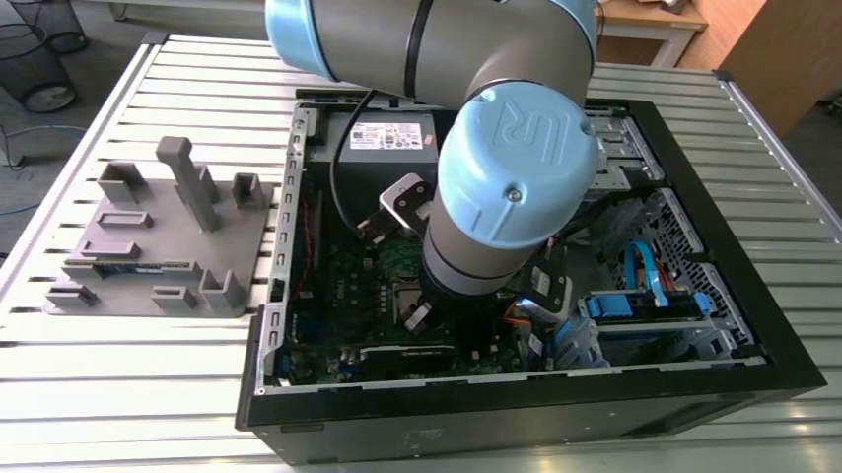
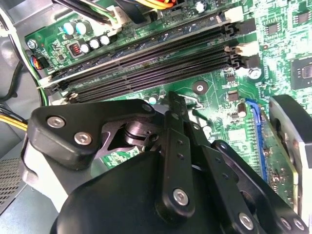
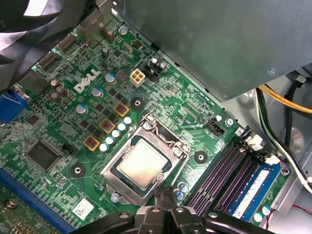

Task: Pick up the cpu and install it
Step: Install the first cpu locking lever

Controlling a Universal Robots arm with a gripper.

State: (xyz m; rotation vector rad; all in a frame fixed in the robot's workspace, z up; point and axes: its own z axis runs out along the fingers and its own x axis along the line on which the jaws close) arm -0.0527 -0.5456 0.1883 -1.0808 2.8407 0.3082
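The slatted tabletop (image 1: 158, 394) carries an open computer case (image 1: 526, 404) lying on its side, so its inside faces up and can be reached from above. The arm (image 1: 507, 177) bends down over the case's rim and goes deep into the case. Beside the case, on the exterior view's left, sits the grey tray (image 1: 148, 239), whose moulded pockets look meant for keeping parts ready.

Flat on the case's floor lies the green motherboard (image 3: 63, 122). The gripper (image 3: 168, 197) hangs just above it, and in both wrist views its fingers are drawn together with nothing between them (so it carries no part). Near the case's wall run the dark memory slots (image 3: 219, 173).

The silver-framed socket (image 3: 113, 183) sits mid-board in the case, its frame around the cpu (image 3: 143, 163). The chip lies flat and square in the socket, shiny top up, close by the gripper's tips. Judging by that, the placing looks done
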